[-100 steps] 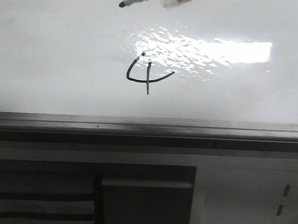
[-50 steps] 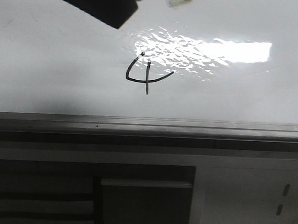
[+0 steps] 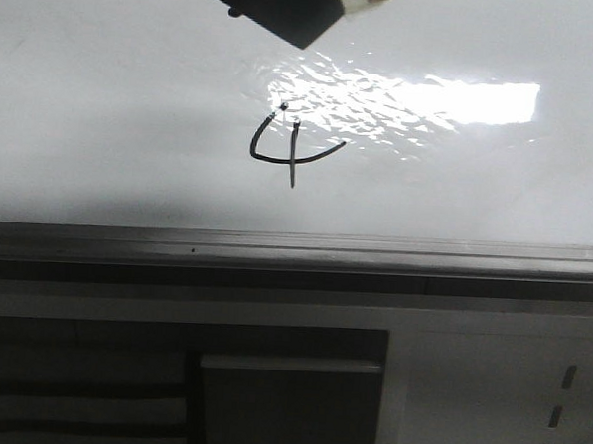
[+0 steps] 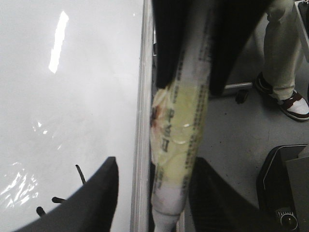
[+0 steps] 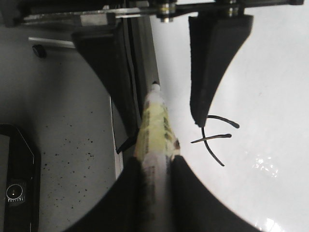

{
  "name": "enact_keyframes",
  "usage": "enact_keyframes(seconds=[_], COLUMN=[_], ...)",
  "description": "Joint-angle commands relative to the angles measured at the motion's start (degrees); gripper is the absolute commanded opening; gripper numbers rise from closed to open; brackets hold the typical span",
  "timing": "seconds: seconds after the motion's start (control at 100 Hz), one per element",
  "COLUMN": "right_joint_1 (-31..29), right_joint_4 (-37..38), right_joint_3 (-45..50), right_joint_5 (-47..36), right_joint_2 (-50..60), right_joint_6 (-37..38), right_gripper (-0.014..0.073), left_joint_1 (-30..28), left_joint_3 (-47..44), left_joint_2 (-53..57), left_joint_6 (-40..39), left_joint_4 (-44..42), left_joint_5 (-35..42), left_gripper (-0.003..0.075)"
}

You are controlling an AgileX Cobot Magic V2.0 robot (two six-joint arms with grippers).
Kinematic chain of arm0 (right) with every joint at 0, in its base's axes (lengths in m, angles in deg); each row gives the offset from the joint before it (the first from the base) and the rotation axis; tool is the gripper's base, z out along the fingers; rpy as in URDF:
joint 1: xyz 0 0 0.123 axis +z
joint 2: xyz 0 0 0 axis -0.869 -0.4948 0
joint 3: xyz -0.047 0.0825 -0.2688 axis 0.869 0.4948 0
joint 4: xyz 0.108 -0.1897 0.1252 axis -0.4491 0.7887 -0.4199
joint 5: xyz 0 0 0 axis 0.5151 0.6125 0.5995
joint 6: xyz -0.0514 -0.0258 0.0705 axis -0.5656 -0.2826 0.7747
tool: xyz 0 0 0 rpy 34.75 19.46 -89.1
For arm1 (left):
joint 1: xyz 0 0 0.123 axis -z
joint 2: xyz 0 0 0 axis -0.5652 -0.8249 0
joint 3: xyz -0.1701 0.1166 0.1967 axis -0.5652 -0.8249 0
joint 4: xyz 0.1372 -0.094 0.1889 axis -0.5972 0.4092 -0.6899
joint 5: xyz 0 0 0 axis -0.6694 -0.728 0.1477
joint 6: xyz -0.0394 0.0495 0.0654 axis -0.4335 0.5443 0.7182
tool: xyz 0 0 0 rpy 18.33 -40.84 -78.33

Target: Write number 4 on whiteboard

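Note:
The number 4 [image 3: 292,147] is drawn in thin black strokes on the whiteboard [image 3: 123,123], just below the left end of the bright reflection; it also shows in the right wrist view [image 5: 215,137]. My right gripper [image 5: 154,193] is shut on a white marker [image 5: 154,130] wrapped in yellowish tape, held off the board. My left gripper [image 4: 157,212] is open, its fingers [image 4: 94,203] on either side of the marker [image 4: 181,154] without touching it. In the front view one dark left finger [image 3: 278,7] hides the marker tip at the top edge.
A grey metal rail [image 3: 295,250] runs along the board's near edge. Below it is a dark cabinet panel [image 3: 288,391]. A person's leg and shoe [image 4: 289,96] and a black device [image 4: 285,193] are on the speckled floor beside the board.
A dark finger of my left gripper has slid in from the left along the top edge and now covers the marker tip that was visible earlier. The 4 is unchanged.

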Motion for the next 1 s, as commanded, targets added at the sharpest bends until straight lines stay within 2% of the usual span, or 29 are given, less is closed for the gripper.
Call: enact_keyframes(seconds=[0.0, 0.08, 0.17, 0.36, 0.43, 0.55, 0.63, 0.81, 0.99], right_joint_1=[0.0, 0.0, 0.0, 0.0, 0.0, -0.11, -0.11, -0.23, -1.82], right_joint_4=[-1.84, -1.99, -1.97, -1.97, -1.97, -1.97, -1.49, 4.91, 16.18], right_joint_3=[-1.85, -1.85, -1.85, -1.85, -1.85, -1.85, -1.85, -2.49, -2.49], right_joint_5=[-2.11, -1.89, -1.75, -1.75, -1.75, -1.75, -1.75, -1.25, -1.14], right_joint_2=[1.15, 1.15, 1.05, 1.05, 1.05, 1.05, 1.3, 4.9, 12.12], right_joint_6=[-0.59, -0.59, -0.59, -0.59, -0.59, -0.59, -0.59, 1.08, 14.28], right_gripper=[-0.0046, -0.0046, -0.0046, -0.0036, 0.0024, 0.022, 0.0309, 0.0325, 0.0324], left_joint_1=[0.4, 0.4, 0.4, 0.4, 0.4, 0.4, 0.4, -0.08, -4.92], left_joint_3=[1.95, 1.95, 1.95, 1.95, 1.95, 1.95, 1.95, 1.95, 1.95], left_joint_2=[1.39, 1.39, 1.39, 1.39, 1.39, 1.39, 1.39, 1.52, 3.0], left_joint_6=[0.37, 0.37, 0.37, 0.37, 0.37, 0.37, 0.37, -0.6, -10.8], left_joint_4=[1.97, 1.97, 1.97, 1.97, 1.97, 1.97, 1.97, 1.82, -2.96], left_joint_5=[2.21, 2.21, 2.21, 2.21, 2.21, 2.21, 2.21, 2.1, 2.1], left_gripper=[0.0204, 0.0135, 0.0092, 0.0038, 0.0022, -0.0003, -0.0015, -0.002, -0.002])
